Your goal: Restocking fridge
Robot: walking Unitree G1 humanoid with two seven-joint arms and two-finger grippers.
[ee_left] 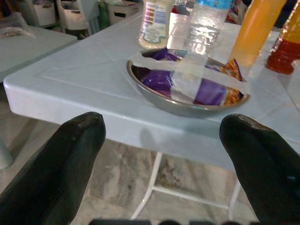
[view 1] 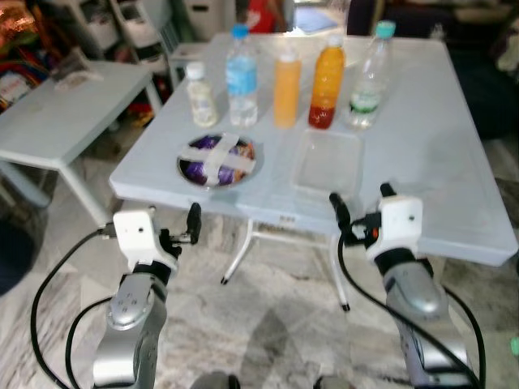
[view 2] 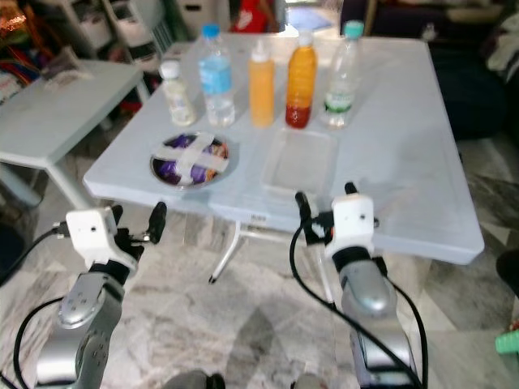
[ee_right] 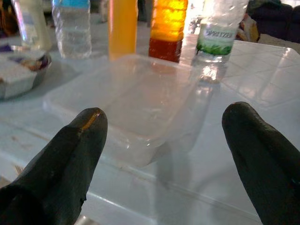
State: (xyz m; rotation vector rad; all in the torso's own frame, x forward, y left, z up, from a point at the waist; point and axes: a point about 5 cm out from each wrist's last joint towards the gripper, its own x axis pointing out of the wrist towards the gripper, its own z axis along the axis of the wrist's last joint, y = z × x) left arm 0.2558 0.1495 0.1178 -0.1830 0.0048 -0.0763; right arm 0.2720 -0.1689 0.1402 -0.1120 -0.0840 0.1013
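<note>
Left gripper [ee_left: 161, 159] spread wide, short of the white table [view 1: 454, 162] edge, facing the taped steel bowl [view 1: 216, 160]. Behind it in a row: small bottle [view 1: 200, 95], water bottle [view 1: 241, 77], orange squeeze bottle [view 1: 286, 87], amber bottle [view 1: 327, 77], Spritzer bottle [view 1: 369, 75]. Right gripper [ee_right: 164, 154] also wide, facing the clear lidded container [view 1: 328, 163].

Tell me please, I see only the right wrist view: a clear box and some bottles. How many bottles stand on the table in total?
Observer: Five bottles stand in one row behind the clear box.
Operator: Where is the left gripper?
Observer: The left gripper hangs before the table's near edge, jaws open, facing a taped metal bowl.
Operator: Is the right gripper over the table?
Observer: No, the right gripper is at the table's near edge, before the box.
</note>
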